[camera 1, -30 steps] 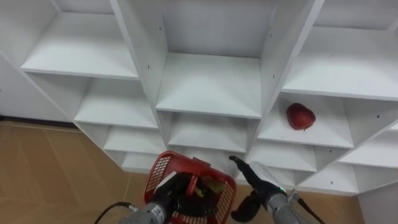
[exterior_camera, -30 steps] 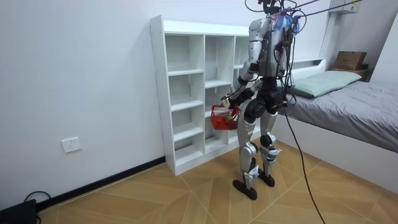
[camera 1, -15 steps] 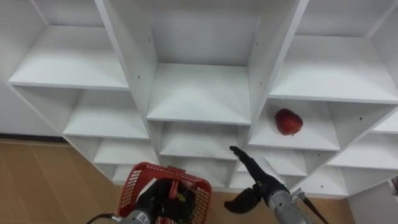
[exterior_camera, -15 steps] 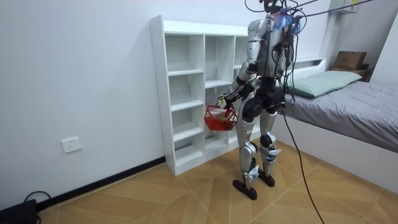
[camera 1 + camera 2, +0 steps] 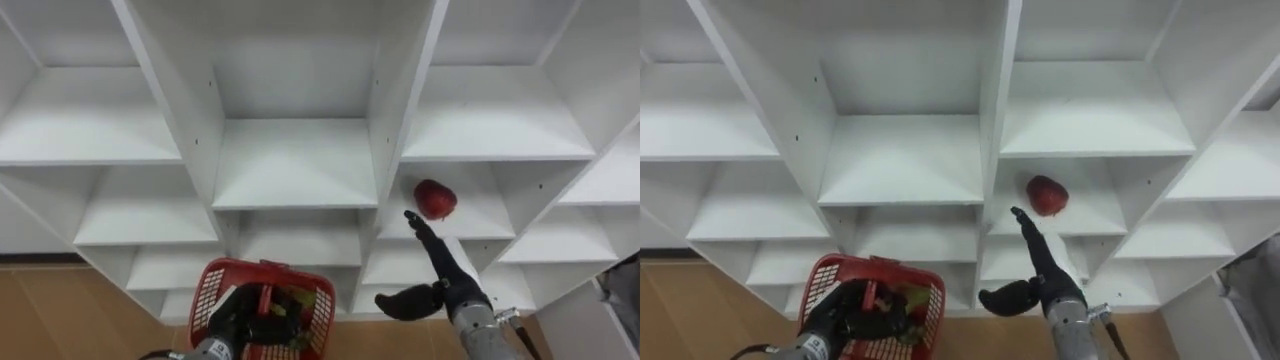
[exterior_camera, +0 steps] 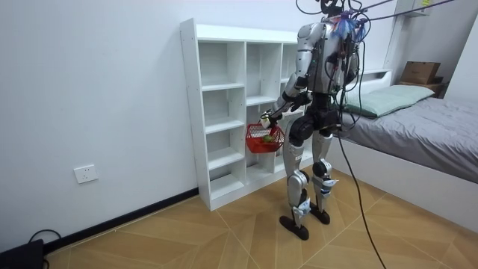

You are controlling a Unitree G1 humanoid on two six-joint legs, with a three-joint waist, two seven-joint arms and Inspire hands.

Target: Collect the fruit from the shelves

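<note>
1. The right hand (image 5: 447, 283) is spread wide, fingers straight and thumb out, holding nothing.
2. The red apple (image 5: 435, 198) lies on the closet shelf (image 5: 495, 208) just beyond that hand's fingertips, untouched.
3. The left hand (image 5: 240, 318), lower and off to the right hand's left, is curled round the handle of the red basket (image 5: 213, 292), which carries some fruit (image 5: 292, 305).
4. The apple looks firm, smooth, fairly light and apt to roll. It is best cupped round its widest part, thumb opposite the fingers.
</note>
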